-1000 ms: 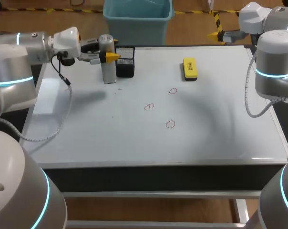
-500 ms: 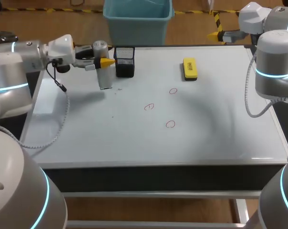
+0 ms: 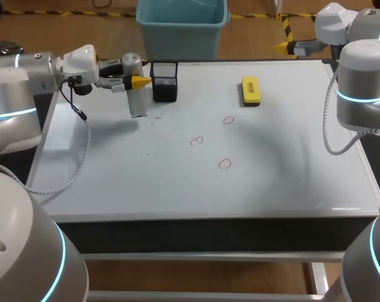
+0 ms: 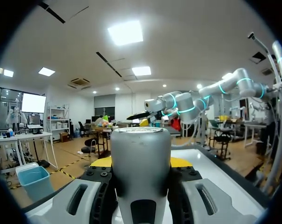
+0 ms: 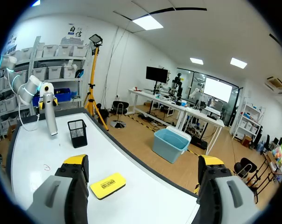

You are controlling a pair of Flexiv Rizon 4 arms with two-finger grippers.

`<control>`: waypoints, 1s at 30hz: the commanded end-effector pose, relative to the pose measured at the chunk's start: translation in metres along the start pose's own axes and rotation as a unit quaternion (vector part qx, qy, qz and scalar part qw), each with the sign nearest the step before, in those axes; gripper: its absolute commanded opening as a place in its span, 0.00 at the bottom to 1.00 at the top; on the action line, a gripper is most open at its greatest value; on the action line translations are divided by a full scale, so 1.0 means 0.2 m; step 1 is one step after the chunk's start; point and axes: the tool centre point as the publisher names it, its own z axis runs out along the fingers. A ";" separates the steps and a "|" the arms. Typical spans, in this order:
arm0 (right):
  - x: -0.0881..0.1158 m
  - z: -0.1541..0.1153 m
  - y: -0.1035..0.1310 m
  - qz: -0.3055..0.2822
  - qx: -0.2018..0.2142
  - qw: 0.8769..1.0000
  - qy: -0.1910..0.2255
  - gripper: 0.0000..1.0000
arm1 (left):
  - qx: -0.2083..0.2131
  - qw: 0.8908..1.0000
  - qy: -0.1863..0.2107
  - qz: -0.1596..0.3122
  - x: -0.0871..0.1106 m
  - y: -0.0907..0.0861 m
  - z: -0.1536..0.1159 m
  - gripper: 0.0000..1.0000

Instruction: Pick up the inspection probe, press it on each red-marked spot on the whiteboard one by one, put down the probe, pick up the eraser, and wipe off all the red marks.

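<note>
The inspection probe [image 3: 135,88], a grey cylinder, hangs nearly upright over the whiteboard's [image 3: 177,176] back left, just left of a black mesh holder [image 3: 164,82]. My left gripper [image 3: 132,74] is shut on its upper part; in the left wrist view the probe [image 4: 140,163] fills the gap between the yellow-tipped fingers [image 4: 100,161]. Three red marks [image 3: 228,119], [image 3: 197,141], [image 3: 224,163] lie mid-board. The yellow eraser [image 3: 250,90] lies at the back, right of centre. My right gripper [image 5: 143,163] stands open and empty beyond the board's back right corner, behind and to the right of the eraser [image 5: 107,185].
A blue bin [image 3: 182,25] stands behind the table's back edge. The mesh holder [image 5: 77,132] is the only raised obstacle near the probe [image 5: 49,114]. My right arm [image 3: 363,82] stands over the table's right edge.
My left gripper carried the probe a little to the left, away from the mesh holder, and has since held still. The right arm has not moved.
</note>
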 end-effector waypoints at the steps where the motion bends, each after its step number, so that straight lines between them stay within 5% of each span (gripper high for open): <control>1: 0.01 0.08 0.04 -0.044 0.019 0.997 0.064 1.00 | 0.001 1.000 0.000 0.000 0.00 0.00 0.00 0.00; 7: 0.17 0.31 0.17 -0.144 0.035 0.967 0.206 1.00 | 0.001 1.000 0.000 0.000 0.00 0.00 0.00 0.00; 14: 0.32 0.57 0.24 -0.259 0.063 0.906 0.330 1.00 | 0.001 1.000 0.000 0.000 0.00 0.00 0.00 0.00; 18: 0.35 0.66 0.25 -0.315 0.090 0.861 0.391 1.00 | 0.001 1.000 0.000 0.000 0.00 0.00 0.00 0.00; 30: 0.24 0.65 0.15 -0.535 0.226 0.651 0.488 1.00 | 0.001 1.000 0.000 0.000 0.00 0.00 0.00 0.00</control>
